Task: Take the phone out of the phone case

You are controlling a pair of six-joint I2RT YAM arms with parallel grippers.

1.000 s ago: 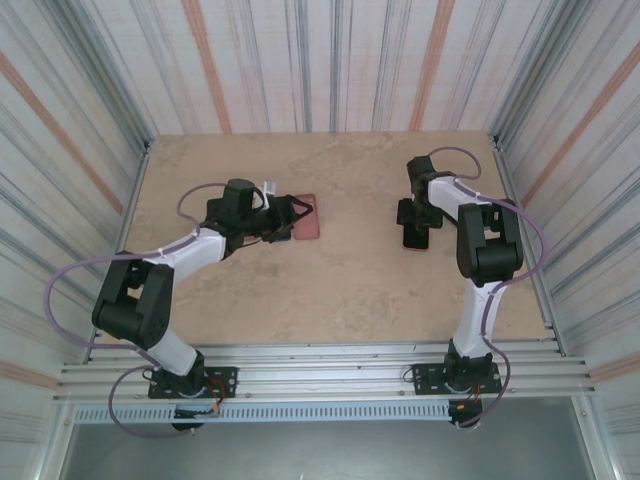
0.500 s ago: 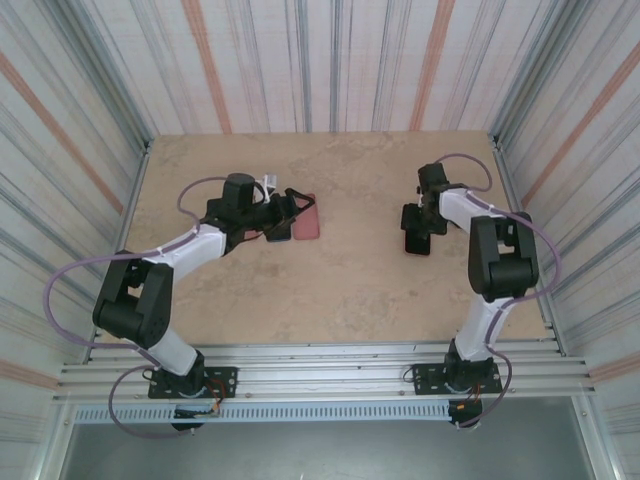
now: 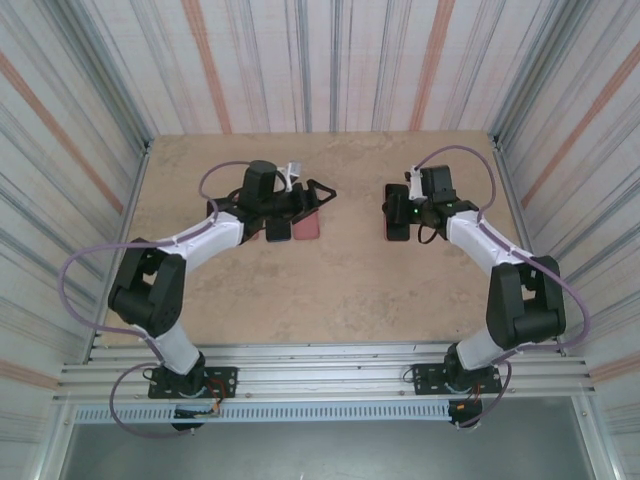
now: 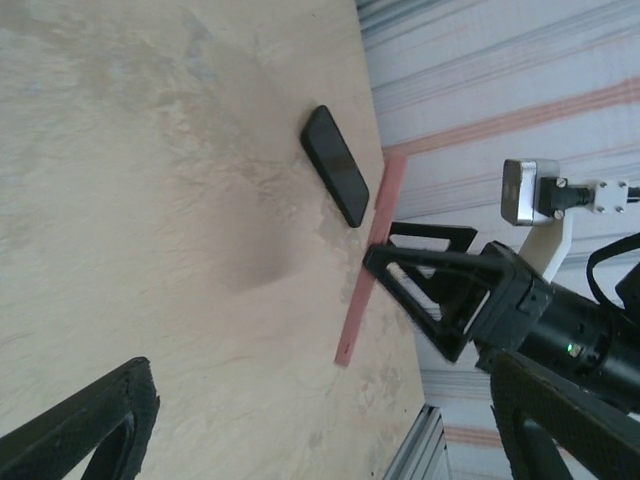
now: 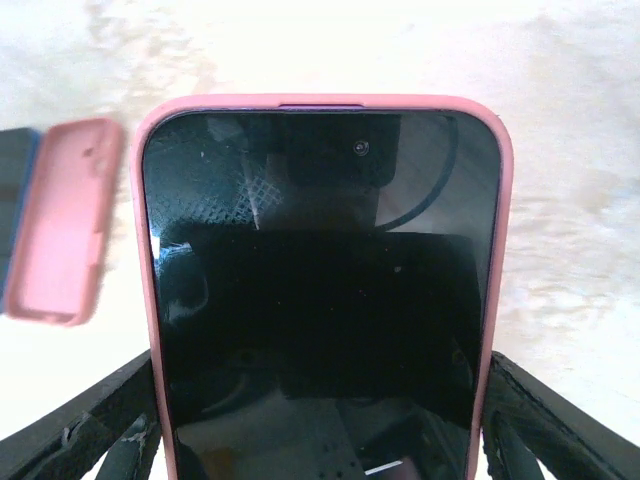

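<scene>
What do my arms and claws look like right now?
The left arm and right arm have white links, black joints and a looping lavender cable each. The left claw and right claw are black with triangular lattice fingers. The right wrist carries a grey camera on a white bracket and a small green light.

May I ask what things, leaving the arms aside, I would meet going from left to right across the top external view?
In order: bare dark phone → empty pink case → phone in its pink case.
</scene>
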